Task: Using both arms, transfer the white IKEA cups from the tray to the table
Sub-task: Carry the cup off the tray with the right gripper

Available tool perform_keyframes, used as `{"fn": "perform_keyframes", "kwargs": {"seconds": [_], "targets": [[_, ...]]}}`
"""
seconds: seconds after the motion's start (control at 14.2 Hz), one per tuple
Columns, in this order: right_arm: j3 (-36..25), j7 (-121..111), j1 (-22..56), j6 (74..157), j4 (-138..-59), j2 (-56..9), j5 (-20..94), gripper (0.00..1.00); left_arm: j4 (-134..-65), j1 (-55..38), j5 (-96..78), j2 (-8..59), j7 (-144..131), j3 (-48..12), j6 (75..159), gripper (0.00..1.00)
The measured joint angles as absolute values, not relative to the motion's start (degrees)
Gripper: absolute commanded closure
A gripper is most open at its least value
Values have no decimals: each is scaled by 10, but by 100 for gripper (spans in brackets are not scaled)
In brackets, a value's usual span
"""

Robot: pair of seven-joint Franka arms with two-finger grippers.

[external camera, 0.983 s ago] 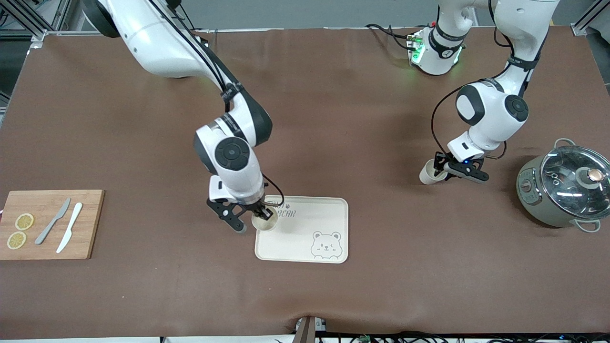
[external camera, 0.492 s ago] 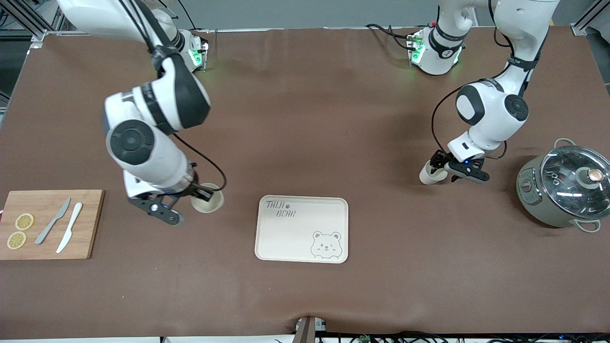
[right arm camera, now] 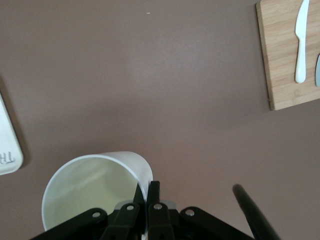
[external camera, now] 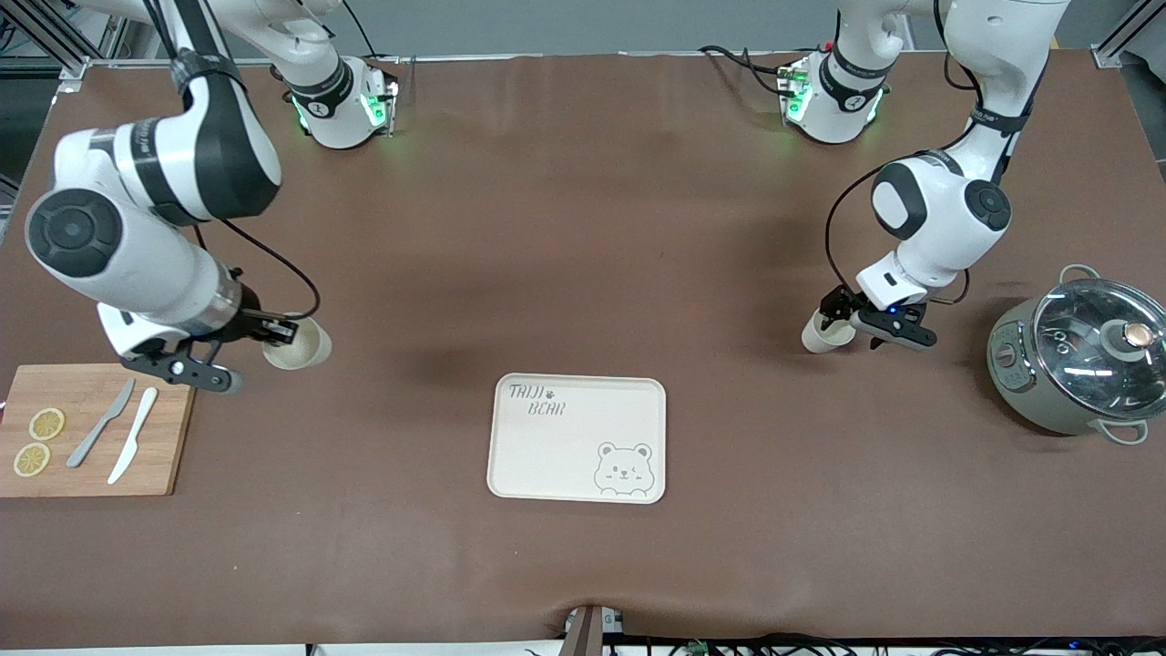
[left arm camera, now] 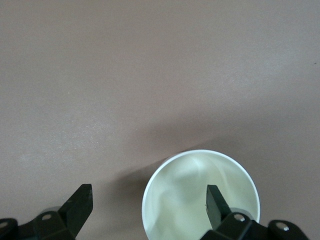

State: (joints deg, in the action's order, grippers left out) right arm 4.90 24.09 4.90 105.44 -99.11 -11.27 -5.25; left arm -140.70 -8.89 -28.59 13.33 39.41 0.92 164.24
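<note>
The right pincer [external camera: 273, 333] clamps one tilted white cup's [external camera: 301, 345] rim, mouth toward the front camera, above the bench [external camera: 583, 228]. The left pincer [external camera: 852, 319], fingers apart, straddles the rim of the other upright cup [external camera: 824, 333].

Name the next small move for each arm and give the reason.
Probably: the left gripper, open around its cup standing on the table, should lift clear; the right gripper, shut on the other cup's wall above the table beside the cutting board, should lower it. The tray is empty.
</note>
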Motion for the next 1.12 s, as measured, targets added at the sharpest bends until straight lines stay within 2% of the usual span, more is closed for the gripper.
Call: {"fn": "perform_keyframes", "kwargs": {"seconds": [0.28, 0.56, 0.91, 1.12], "targets": [[49, 164, 8, 1145, -1105, -62, -52, 100, -1403, -89, -286, 131, 394, 9, 1643, 0], [48, 65, -44, 1245, -1198, -40, -52, 100, -1403, -89, -286, 110, 394, 11, 1622, 0], [47, 7, -91, 1371, -1276, -41, -45, 100, -1401, -68, -275, 52, 390, 15, 1541, 0], [50, 5, -92, 1409, -1287, -54, -14, 100, -1380, -43, -139, 9, 282, 15, 1459, 0]]}}
